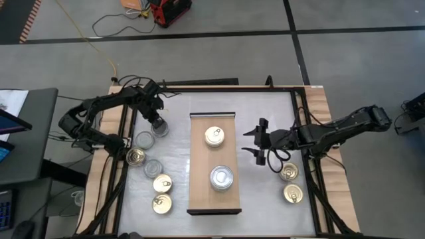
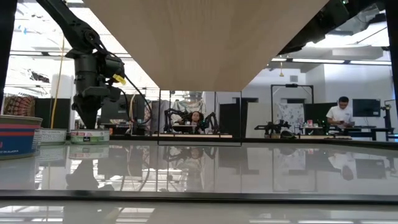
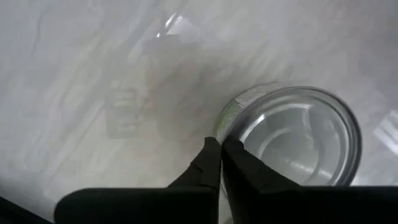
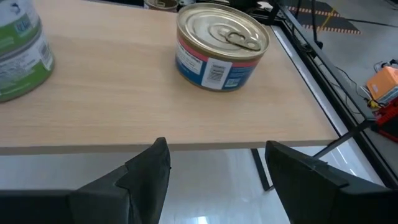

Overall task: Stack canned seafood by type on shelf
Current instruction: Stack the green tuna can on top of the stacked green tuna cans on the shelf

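The light-wood shelf (image 1: 199, 159) lies mid-table. It carries a gold pull-tab tin (image 1: 214, 137) (image 4: 222, 46) and a silver-lidded, green-labelled tin (image 1: 222, 178) (image 4: 22, 50). Several more tins stand on the white tabletop at the left, gold (image 1: 135, 157) and silver (image 1: 143, 139) among them. Two gold tins (image 1: 289, 172) (image 1: 293, 194) stand at the right. My left gripper (image 1: 158, 125) (image 3: 221, 148) is shut, pointing down at a silver-lidded tin (image 3: 292, 137) (image 2: 89, 135). My right gripper (image 1: 260, 143) (image 4: 214, 168) is open, just off the shelf's right edge and facing the gold tin. My left gripper comes from above with its shut fingertips (image 3: 211, 149) at the rim (image 3: 225, 121) of the silver-lidded tin, on the edge of the lid. The tin stands flat on the tabletop. Whether the tips press on the rim or only hover at it, I cannot tell.
Dark frame rails (image 1: 302, 133) and wooden side strips (image 1: 325, 133) border the table. Bare tabletop lies between the shelf and the tins on each side. In the low view the shelf's underside (image 2: 205, 37) spans the top, and people (image 2: 341, 112) sit in the room beyond.
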You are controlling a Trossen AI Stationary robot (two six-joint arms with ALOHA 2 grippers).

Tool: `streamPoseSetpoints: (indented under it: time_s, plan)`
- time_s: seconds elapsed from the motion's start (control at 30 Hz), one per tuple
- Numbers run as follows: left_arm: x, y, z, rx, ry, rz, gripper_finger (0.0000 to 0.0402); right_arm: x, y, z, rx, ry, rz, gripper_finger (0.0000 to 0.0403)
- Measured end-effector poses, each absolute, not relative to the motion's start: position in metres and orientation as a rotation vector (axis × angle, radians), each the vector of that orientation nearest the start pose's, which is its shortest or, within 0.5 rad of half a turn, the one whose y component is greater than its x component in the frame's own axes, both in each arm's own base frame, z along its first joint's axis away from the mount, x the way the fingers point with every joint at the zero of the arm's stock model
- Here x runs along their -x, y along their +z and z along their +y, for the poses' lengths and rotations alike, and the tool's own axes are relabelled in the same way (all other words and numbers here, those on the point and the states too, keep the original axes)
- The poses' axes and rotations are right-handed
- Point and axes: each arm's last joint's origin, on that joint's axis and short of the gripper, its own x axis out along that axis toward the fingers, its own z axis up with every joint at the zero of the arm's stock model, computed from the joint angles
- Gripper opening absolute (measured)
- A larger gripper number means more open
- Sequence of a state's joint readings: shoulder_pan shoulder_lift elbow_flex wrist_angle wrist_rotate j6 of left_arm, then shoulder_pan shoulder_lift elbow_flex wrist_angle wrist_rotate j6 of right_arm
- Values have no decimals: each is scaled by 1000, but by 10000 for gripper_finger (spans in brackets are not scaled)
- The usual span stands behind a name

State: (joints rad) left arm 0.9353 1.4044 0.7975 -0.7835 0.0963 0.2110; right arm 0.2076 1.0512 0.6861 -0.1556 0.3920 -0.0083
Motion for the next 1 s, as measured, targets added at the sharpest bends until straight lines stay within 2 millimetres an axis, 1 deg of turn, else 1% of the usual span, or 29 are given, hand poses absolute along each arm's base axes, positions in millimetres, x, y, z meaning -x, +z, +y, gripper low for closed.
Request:
streamPoseSetpoints:
  time_s: [0.13, 0.27, 0.53, 0.6, 0.73, 0.83, 0.93, 1.0]
  plan:
    - [-136, 178, 186, 518, 595, 1296, 1, -219, 255, 38, 176, -161, 486, 290]
    - [-134, 176, 189, 468, 701, 1339, 0, -219, 256, 40, 180, -152, 481, 290]
    - [-133, 178, 190, 468, 759, 1333, 0, -219, 256, 40, 179, -153, 478, 290]
    - [-133, 186, 190, 449, 797, 1309, 0, -219, 256, 40, 179, -153, 478, 290]
    - [-132, 215, 188, 348, 897, 1168, 0, -219, 256, 40, 177, -153, 477, 290]
    - [-128, 229, 180, 336, 893, 1093, 0, -219, 256, 40, 171, -155, 476, 290]
    - [-125, 235, 170, 389, 825, 1068, 0, -219, 257, 39, 167, -156, 470, 290]
    - [-125, 232, 165, 431, 803, 1104, 0, -220, 258, 39, 169, -155, 454, 290]
